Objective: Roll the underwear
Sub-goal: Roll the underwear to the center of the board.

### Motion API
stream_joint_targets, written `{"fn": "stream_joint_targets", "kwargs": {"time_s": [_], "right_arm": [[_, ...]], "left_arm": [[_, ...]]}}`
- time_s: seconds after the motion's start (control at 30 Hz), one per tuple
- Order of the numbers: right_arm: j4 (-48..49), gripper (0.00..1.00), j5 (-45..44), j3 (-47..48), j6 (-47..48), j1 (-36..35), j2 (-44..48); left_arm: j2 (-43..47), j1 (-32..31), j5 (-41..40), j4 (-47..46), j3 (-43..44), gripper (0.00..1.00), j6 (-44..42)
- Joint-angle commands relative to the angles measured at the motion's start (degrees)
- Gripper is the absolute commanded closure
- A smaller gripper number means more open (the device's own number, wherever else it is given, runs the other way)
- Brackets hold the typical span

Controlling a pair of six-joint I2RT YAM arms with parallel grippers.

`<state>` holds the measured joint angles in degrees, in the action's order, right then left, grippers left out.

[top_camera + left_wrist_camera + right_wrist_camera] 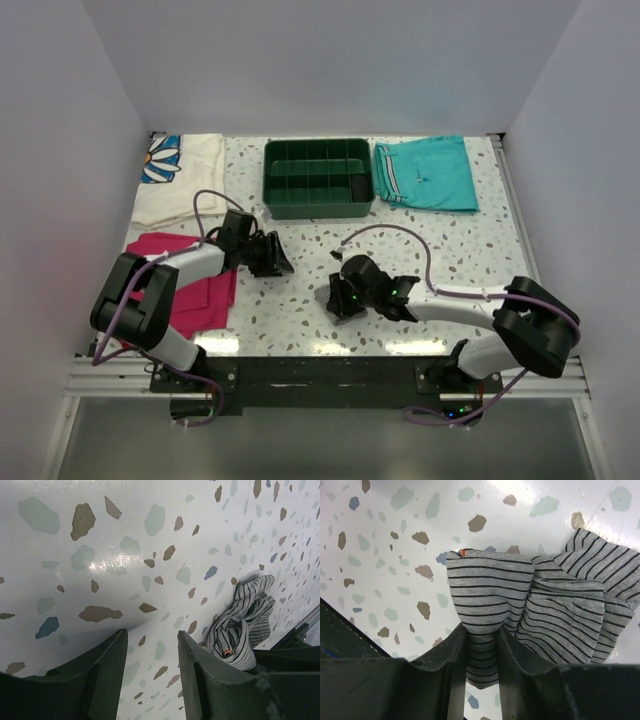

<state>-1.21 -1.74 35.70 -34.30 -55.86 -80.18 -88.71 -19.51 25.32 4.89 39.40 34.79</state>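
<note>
Fingers of the right pincer [481, 647] are clamped on a fold of the underwear [535, 595]; the left pincer [152, 652] is held partly spread, empty, over the bench [100, 535].

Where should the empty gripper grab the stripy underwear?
Probably the loose, crumpled end of the underwear, coming in from the open left gripper's own side. The right gripper pinches the fold below the orange tag, so the bunched part lying on the table is the free bit to take.
</note>
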Motion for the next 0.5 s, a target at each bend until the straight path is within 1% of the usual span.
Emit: {"fn": "stream_joint_targets", "kwargs": {"time_s": [0.0, 0.07, 0.13, 0.17, 0.2, 0.27, 0.3, 0.33, 0.37, 0.4, 0.43, 0.47], "right_arm": [[-1.68, 0.81, -2.12, 7.07, 5.46, 0.22, -5.06], [-2.56, 0.81, -1.69, 10.07, 8.79, 0.05, -7.86], [-4.22, 0.82, -1.51, 14.99, 11.18, -0.48, -9.9], [-5.72, 0.82, -2.56, 17.1, 14.23, -2.14, -12.08], [-7.12, 0.82, -4.83, 21.3, 15.92, -3.11, -13.23], [-10.64, 0.82, -7.48, 25.01, 20.13, -6.44, -15.78], [-12.22, 0.82, -8.88, 28.6, 20.94, -7.42, -18.49], [-14.06, 0.82, -13.42, 30.55, 21.73, -8.38, -19.82], [-18.87, 0.83, -16.51, 32.39, 22.35, -11.18, -20.97], [-20.91, 0.85, -20.37, 35.11, 21.92, -12.42, -23.16], [-25.37, 0.85, -25.28, 36.44, 20.61, -13.39, -24.05], [-27.24, 0.86, -26.99, 37.41, 17.9, -14.53, -25.1]], "left_arm": [[1.61, 0.44, -2.02, 0.74, 1.12, 0.51, -0.51], [1.87, 0.52, -4.04, 2.14, 1.56, 0.51, -0.51], [2.22, 0.7, -5.36, 2.67, 1.65, 0.51, -0.25], [2.4, 1.13, -5.63, 3.11, 1.65, 0.51, 0.19], [2.57, 1.31, -5.89, 3.2, 1.56, 0.51, 0.37], [3.1, 2.1, -7.21, 3.81, 1.47, 0.51, 0.98], [3.45, 2.37, -7.48, 3.9, 1.39, 0.51, 1.16], [3.71, 2.72, -7.74, 4.17, 1.3, 0.51, 1.34], [3.89, 3.33, -7.92, 4.34, 1.3, 0.51, 1.6], [4.41, 3.51, -8.18, 4.34, 1.21, 0.51, 1.69], [4.51, 3.69, -8.62, 4.34, 1.12, 0.51, 1.78], [4.59, 3.77, -8.71, 4.34, 1.03, 0.51, 1.95]]}}
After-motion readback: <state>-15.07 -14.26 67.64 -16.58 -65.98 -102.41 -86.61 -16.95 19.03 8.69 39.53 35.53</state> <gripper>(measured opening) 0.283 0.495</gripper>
